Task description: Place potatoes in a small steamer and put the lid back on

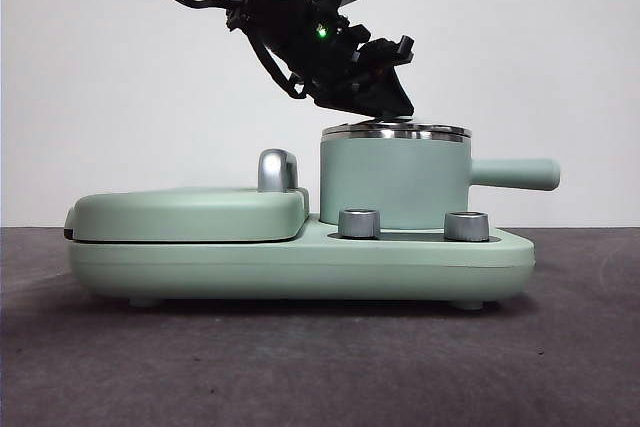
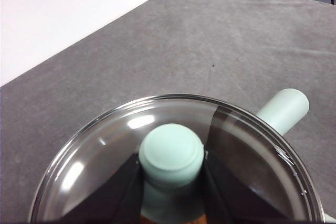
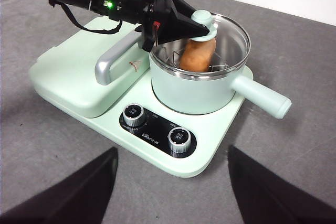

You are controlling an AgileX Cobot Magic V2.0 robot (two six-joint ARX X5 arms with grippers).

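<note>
Front view: the left tool (image 1: 385,97) is seen coming in from above, big and dark w/ a green light on, sitting right over the small steamer (image 1: 395,182). The lid (image 1: 397,130) is seen as a steel band lying on the pot's rim; its knob is hidden behind the tool. The straight side handle (image 1: 515,174) is pointed away from the flat griddle cover (image 1: 190,214), which is closed, chrome handle (image 1: 277,169) standing up beside the pot. Two steel dials (image 1: 360,223) are set in the base in front of the pot. Everything is carried on the dark grey bench (image 1: 320,357).

Left wrist view: the mint knob (image 2: 171,153) is clamped between the two black jaws, one on each side, both touching it. The glass of the lid (image 2: 105,145) is spread around it, steel band at the edge. A bit of orange-brown is glimpsed under the knob. The pot's handle (image 2: 283,109) is poking out past the rim.

Right wrist view: the right tool (image 3: 173,187) is held well back from the cooker, over bare bench, jaws wide apart, nothing between them. The potato (image 3: 198,54) is seen through the glass, inside the pot, resting on a wire rack (image 3: 176,56). The left tool (image 3: 186,22) is clamped on the knob, lid over the pot's mouth.
</note>
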